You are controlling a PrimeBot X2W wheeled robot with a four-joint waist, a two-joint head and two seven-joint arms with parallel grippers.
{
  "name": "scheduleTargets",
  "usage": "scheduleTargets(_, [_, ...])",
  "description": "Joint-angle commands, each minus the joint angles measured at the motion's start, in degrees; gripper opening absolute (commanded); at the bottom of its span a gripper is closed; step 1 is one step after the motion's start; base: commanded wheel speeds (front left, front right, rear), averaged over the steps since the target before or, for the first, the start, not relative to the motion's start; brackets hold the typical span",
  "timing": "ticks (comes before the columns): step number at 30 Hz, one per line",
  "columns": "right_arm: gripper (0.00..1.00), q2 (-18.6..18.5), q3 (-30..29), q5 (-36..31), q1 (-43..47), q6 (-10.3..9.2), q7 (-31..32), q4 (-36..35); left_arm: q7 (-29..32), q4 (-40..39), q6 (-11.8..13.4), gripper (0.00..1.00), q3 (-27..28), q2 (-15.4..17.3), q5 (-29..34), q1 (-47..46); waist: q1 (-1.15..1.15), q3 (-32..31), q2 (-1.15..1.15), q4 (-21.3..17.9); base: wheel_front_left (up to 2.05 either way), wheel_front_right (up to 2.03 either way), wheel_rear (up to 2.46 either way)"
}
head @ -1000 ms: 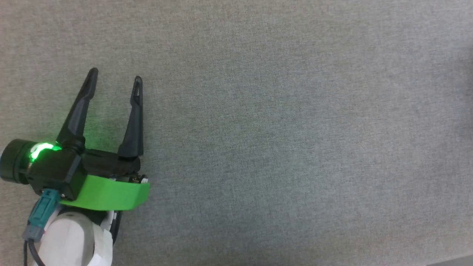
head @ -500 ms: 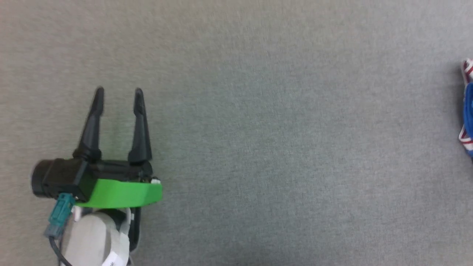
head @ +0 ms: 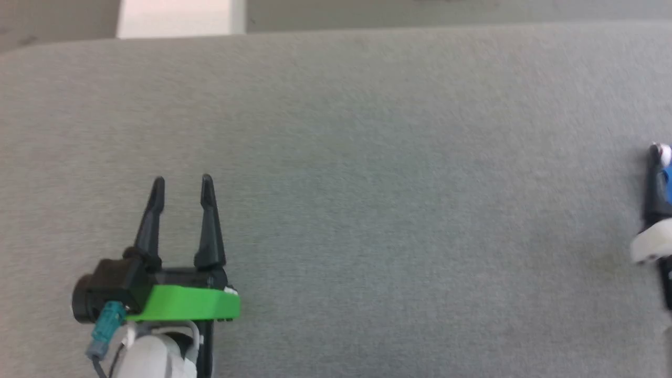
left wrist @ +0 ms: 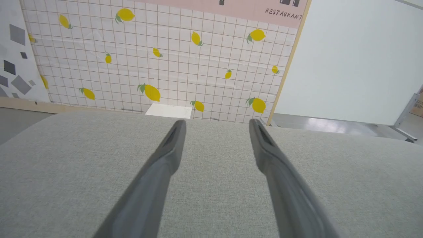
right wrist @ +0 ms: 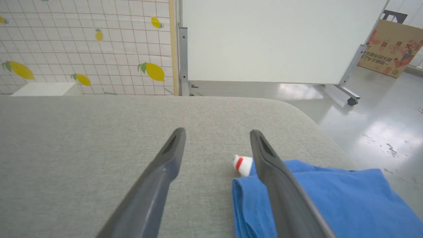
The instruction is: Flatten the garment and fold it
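Garment point(right wrist: 330, 198) lies bunched, blue, at the right end of the grey padded surface point(head: 367, 210), near its rounded corner; red-and-white trim point(right wrist: 240, 164) pokes out at its far edge. Right gripper point(right wrist: 216, 132) hangs at that edge, fingers spread, nothing between them, right finger over the blue cloth; contact unclear. Left gripper point(head: 182, 181) sits well apart over bare surface, fingers spread, empty.

The grey padded surface point(head: 399, 210) lies open across the middle of the head view, from the left gripper point(head: 182, 180) at lower left to the right edge, where the bunched blue garment point(right wrist: 330, 198) (red-striped white trim beside one finger of the right gripper point(right wrist: 217, 134)) blocks the way.
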State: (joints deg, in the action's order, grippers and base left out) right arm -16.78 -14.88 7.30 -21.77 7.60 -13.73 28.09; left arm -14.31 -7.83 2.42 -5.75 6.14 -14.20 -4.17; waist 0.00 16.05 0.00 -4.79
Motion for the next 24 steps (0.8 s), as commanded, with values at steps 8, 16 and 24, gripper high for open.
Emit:
scheduleTargets(8, [1.0, 12.49, -1.46, -4.38, 13.42, -0.11, 0.42, -18.83, -0.64, 3.48, -0.79, 1.0, -0.94, -1.05, -0.74, 3.16, 0.0, -9.16, 0.0, 6.25, 0.0, 0.0, 0.0])
scheduleTargets(16, [1.0, 13.87, 3.14, -2.27, 21.52, -0.11, 3.55, -27.84, -0.67, 4.65, -2.0, 1.0, -0.77, -1.48, 0.0, 6.78, 0.0, -13.89, 0.0, 6.9, 0.0, 0.0, 0.0])
scheduleTargets(24, [1.0, 13.89, 4.3, 1.03, 27.06, -0.11, 3.17, -27.5, -0.68, 5.23, -3.31, 1.0, -0.86, -1.99, 0.99, 10.27, 0.0, -16.3, 0.0, 6.66, 0.0, 0.0, 0.0])
